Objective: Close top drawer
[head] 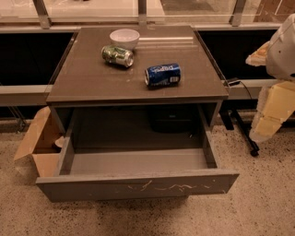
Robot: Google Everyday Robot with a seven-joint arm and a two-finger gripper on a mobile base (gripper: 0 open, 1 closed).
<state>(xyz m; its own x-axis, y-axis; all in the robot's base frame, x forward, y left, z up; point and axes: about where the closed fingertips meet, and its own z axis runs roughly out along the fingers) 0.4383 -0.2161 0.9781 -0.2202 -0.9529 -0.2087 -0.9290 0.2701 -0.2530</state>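
The end effector [271,115], fully open, hangs off the right edge of the bench [87,83]; best push the top drawer [138,186] mid-front, squarely toward the back edge.

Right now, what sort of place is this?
Probably an office or lab: speckled floor, window frames behind, blue can and bowl above the open top drawer. The gripper hangs at right edge.

The hand [272,115], at the right edge, is partly cut off.
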